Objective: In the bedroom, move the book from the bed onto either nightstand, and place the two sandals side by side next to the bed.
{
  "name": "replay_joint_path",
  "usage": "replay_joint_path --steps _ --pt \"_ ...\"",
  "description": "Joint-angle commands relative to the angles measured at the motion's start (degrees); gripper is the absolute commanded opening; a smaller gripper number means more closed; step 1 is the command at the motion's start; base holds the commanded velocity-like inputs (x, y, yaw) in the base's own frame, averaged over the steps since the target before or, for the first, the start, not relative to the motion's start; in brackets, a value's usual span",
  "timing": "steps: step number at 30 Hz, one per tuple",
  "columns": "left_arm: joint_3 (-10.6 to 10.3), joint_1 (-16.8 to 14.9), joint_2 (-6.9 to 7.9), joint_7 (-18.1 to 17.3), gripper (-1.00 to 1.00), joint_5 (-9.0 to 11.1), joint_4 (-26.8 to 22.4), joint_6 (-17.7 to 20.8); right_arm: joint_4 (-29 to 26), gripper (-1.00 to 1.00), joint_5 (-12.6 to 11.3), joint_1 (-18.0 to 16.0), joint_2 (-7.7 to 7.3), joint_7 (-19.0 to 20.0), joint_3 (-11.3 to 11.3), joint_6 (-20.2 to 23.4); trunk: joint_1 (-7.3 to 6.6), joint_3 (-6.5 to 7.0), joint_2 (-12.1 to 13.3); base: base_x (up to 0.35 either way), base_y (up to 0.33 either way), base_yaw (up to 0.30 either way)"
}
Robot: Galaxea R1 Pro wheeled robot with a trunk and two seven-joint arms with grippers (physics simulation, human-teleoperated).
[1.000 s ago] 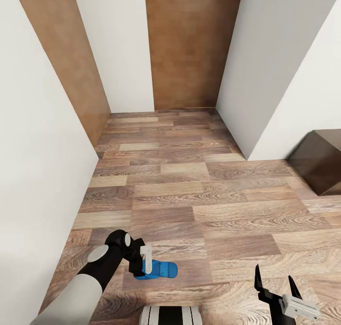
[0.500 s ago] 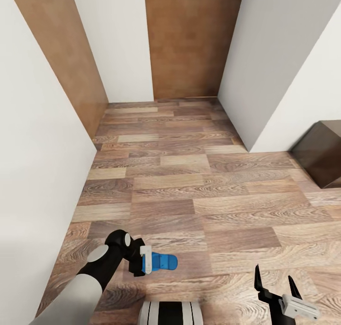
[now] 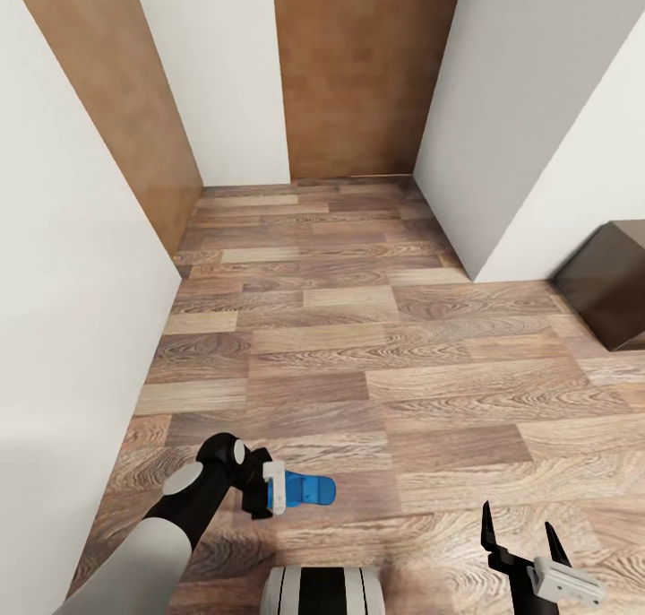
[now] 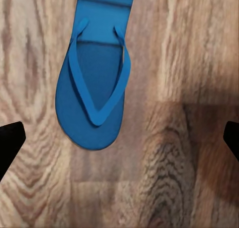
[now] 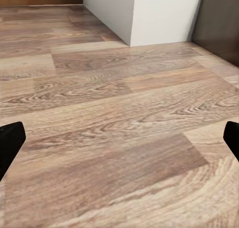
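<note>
One bright blue sandal (image 3: 306, 490) lies flat on the wood-plank floor, strap side up. My left gripper (image 3: 269, 491) hovers right over it. In the left wrist view the sandal (image 4: 94, 83) lies between and ahead of my two dark fingertips (image 4: 10, 143), which stand wide apart and do not touch it, so my left gripper (image 4: 119, 140) is open. At the lower right of the head view my right gripper (image 3: 520, 525) is open above bare floor, and it is also seen from the right wrist camera (image 5: 119, 138). The book and the bed are out of view.
White walls close in on the left (image 3: 72, 310) and right (image 3: 537, 149). Brown wooden doors stand at the far end (image 3: 358, 77) and far left (image 3: 107, 86). A dark brown piece of furniture (image 3: 609, 283) sits by the right wall. My base (image 3: 318, 593) shows at the bottom edge.
The whole head view has shifted a little, with floor and walls sliding upward in the picture. Both grippers stay open and hold the same pose; the sandal rests on the floor.
</note>
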Motion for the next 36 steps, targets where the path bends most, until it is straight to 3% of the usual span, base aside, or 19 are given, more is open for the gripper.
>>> replay_joint_path --steps 1,5,25,36 --pt "-0.1 0.0 0.0 -0.3 1.0 0.0 -0.5 0.6 0.0 1.0 0.0 0.0 -0.03 -0.3 0.1 -0.1 -0.01 -0.04 0.0 0.0 0.0 0.0" --pt "-0.1 0.0 0.0 -0.4 1.0 -0.1 -1.7 0.7 0.0 1.0 0.0 0.0 -0.03 -0.3 0.1 -0.1 -0.01 -0.04 0.0 0.0 0.0 0.0" --pt "-0.2 0.0 -0.18 -0.1 1.0 0.0 -2.1 3.4 0.0 1.0 0.0 0.0 -0.03 -0.3 0.1 -0.1 0.51 -4.47 -0.3 0.0 0.0 0.0" --pt "-0.1 0.0 0.0 -0.2 1.0 -0.1 -4.3 3.5 0.1 1.0 0.0 0.0 -0.07 -0.3 0.1 -0.1 0.51 -4.47 -0.3 0.0 0.0 0.0"
